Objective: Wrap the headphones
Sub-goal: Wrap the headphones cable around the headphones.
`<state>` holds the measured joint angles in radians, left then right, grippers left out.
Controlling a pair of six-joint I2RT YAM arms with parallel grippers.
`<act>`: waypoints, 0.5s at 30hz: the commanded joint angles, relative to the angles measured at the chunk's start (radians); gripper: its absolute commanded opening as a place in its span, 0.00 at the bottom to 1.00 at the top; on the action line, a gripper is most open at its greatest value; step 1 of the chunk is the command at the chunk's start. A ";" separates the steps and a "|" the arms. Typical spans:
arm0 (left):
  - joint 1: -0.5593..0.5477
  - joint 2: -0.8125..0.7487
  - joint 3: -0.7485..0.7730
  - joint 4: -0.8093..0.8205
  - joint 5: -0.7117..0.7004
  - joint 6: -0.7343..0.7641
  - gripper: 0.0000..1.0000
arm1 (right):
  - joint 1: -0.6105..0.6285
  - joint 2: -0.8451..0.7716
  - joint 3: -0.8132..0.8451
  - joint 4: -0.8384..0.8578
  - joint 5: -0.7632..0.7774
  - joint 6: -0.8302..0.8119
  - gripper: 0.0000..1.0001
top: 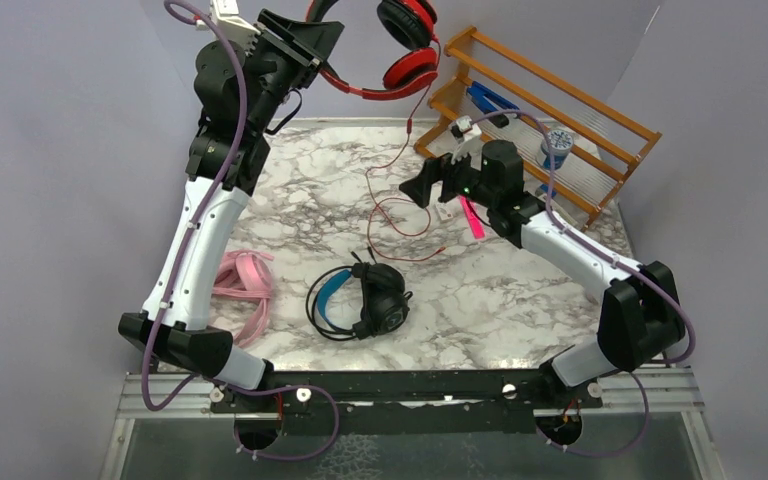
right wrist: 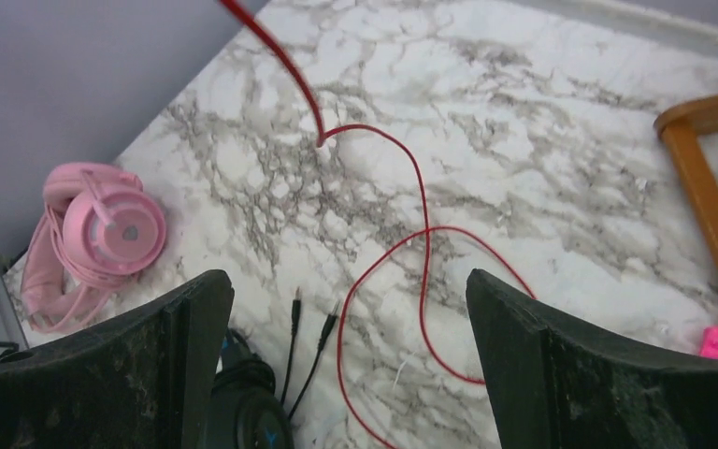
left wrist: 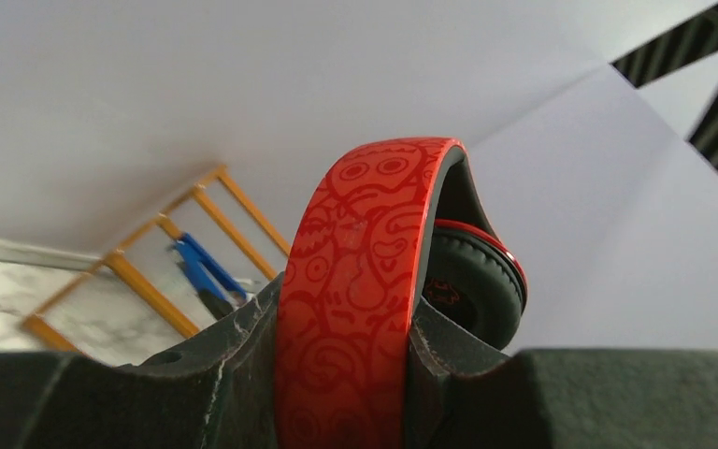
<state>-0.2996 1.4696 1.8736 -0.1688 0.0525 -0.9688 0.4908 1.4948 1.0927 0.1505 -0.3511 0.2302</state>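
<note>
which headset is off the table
The red over-ear headset, gripped by its band in the left gripper; the pink headset and the black-and-blue headset both lie on the marble table.

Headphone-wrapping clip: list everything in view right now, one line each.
table: 1, white-grey marble, under everything
red headphones: 1, red, black pads, held aloft at back
red cable: 1, red, hanging down, looping on table
black and blue headphones: 1, black, blue band, table centre
pink headphones: 1, pink, table's left side
rack: 1, orange wood, back right
blue item: 1, blue, on rack, kind unclear
pink tag: 1, bright pink, beside right arm
left gripper: 1, black, shut on red headband
right gripper: 1, black, open above cable loops
</note>
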 commanded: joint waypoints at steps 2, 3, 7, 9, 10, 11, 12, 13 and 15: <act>0.017 -0.052 -0.044 0.254 0.243 -0.281 0.00 | -0.028 -0.013 -0.093 0.370 -0.132 -0.052 1.00; 0.017 -0.055 -0.058 0.270 0.254 -0.294 0.00 | -0.030 -0.014 -0.115 0.426 -0.125 -0.047 1.00; 0.019 -0.060 -0.127 0.386 0.319 -0.431 0.00 | -0.032 0.003 -0.154 0.557 -0.145 -0.008 1.00; 0.018 -0.057 -0.157 0.455 0.349 -0.505 0.00 | -0.032 0.014 -0.158 0.612 -0.168 0.000 1.00; 0.018 -0.057 -0.162 0.469 0.363 -0.526 0.00 | -0.032 0.021 -0.155 0.633 -0.171 0.008 1.00; 0.018 -0.056 -0.163 0.476 0.379 -0.540 0.00 | -0.032 0.028 -0.152 0.648 -0.167 0.012 1.00; 0.017 -0.054 -0.162 0.482 0.391 -0.550 0.00 | -0.032 0.037 -0.148 0.665 -0.164 0.020 1.00; 0.017 -0.054 -0.163 0.488 0.403 -0.560 0.00 | -0.032 0.054 -0.138 0.683 -0.179 0.027 1.00; 0.017 -0.053 -0.167 0.503 0.417 -0.570 0.00 | -0.032 0.088 -0.101 0.694 -0.235 0.032 0.97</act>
<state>-0.2874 1.4475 1.6970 0.1612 0.3870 -1.4021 0.4587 1.5219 0.9409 0.7090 -0.4938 0.2367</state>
